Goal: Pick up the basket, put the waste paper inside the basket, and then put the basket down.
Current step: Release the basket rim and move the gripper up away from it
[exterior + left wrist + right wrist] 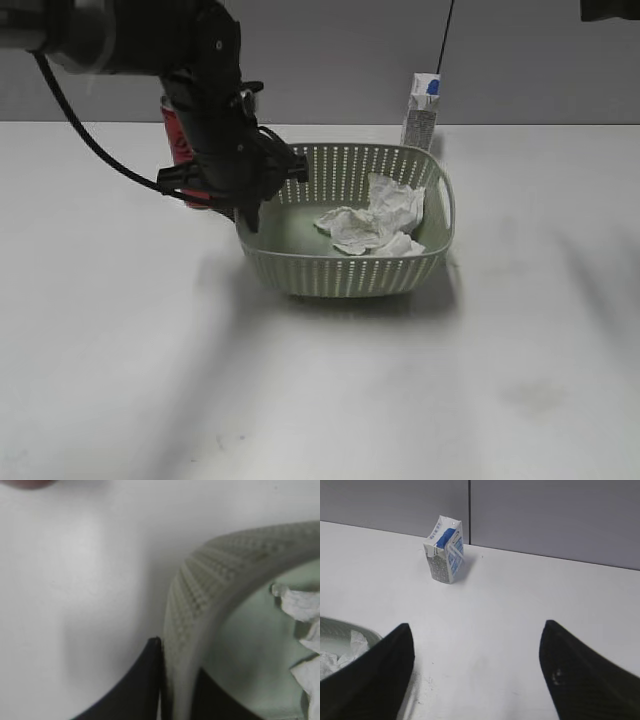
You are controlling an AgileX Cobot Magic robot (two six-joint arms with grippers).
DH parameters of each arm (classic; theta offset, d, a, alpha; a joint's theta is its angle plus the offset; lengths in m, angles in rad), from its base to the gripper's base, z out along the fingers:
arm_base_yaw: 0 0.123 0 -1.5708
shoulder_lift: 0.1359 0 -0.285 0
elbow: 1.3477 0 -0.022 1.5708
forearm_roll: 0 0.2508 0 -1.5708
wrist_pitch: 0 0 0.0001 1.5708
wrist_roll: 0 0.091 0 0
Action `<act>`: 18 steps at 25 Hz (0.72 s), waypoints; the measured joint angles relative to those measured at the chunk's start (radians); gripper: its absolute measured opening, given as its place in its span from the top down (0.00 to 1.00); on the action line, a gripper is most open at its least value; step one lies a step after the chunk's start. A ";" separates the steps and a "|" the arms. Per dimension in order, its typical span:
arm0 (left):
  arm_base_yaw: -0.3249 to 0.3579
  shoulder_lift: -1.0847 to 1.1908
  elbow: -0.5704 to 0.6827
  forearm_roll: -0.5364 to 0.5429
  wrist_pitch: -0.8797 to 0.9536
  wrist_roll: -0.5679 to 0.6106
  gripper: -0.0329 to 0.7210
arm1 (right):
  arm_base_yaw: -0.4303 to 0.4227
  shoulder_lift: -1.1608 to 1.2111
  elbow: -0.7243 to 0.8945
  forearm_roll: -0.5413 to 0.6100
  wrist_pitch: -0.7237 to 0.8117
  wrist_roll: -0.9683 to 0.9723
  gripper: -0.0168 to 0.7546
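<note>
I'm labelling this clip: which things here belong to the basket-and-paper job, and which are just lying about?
Job things: basket, waste paper inside it, left pincer gripping its wall, right pincer open, away.
Lying about: small carton, red can behind the left arm.

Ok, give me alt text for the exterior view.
A black robot hand grips the left rim of a sage-green basket holding crumpled waste paper on a white table; a small carton stands behind it.

Glossy black arm (215, 110), looping black cable (85, 130), tapered fingers (580, 675).
</note>
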 joint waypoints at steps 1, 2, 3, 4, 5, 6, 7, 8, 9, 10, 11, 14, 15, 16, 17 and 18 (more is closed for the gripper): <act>0.000 0.007 0.000 0.000 0.000 0.000 0.90 | 0.000 0.000 0.002 0.001 0.001 0.000 0.22; 0.000 0.012 0.000 0.000 0.000 0.000 0.84 | 0.000 0.000 0.003 0.001 0.002 0.000 0.22; 0.000 0.016 0.000 0.000 -0.001 0.000 0.77 | 0.000 0.000 0.003 0.001 0.002 0.000 0.22; 0.000 0.015 0.000 0.002 -0.003 0.000 0.67 | 0.000 0.000 0.003 0.001 0.002 0.000 0.22; 0.000 0.015 0.000 0.002 -0.003 0.000 0.54 | 0.000 0.000 0.003 0.001 0.002 0.000 0.22; 0.000 0.015 0.000 0.002 -0.003 0.000 0.43 | -0.001 0.000 0.003 0.002 0.002 0.000 0.22; 0.001 0.014 0.000 0.002 0.003 0.005 0.29 | -0.001 0.000 0.003 0.003 0.002 0.000 0.22; 0.002 0.013 0.000 0.002 0.008 0.013 0.19 | -0.002 0.000 0.003 0.005 0.002 0.000 0.22; 0.006 0.008 0.000 0.002 0.017 0.028 0.15 | -0.002 0.000 0.003 0.005 0.002 0.000 0.22; 0.011 -0.001 0.000 0.002 0.029 0.045 0.13 | -0.002 0.000 0.003 0.005 0.003 0.000 0.22; 0.018 -0.013 0.000 0.002 0.044 0.068 0.12 | -0.002 0.000 0.003 0.005 0.007 0.000 0.22; 0.052 -0.067 0.000 0.002 0.094 0.135 0.11 | -0.002 0.000 0.003 0.007 0.030 0.000 0.22; 0.068 -0.087 0.000 0.002 0.115 0.161 0.11 | -0.002 0.000 0.003 0.007 0.040 0.000 0.22; 0.087 -0.112 0.000 0.001 0.133 0.192 0.11 | -0.002 0.001 0.003 0.003 0.054 0.000 0.22; 0.103 -0.138 0.000 0.002 0.156 0.221 0.12 | -0.002 0.001 0.003 -0.005 0.061 0.000 0.22; 0.124 -0.163 -0.001 0.002 0.184 0.257 0.12 | -0.002 0.002 0.004 -0.020 0.061 0.000 0.22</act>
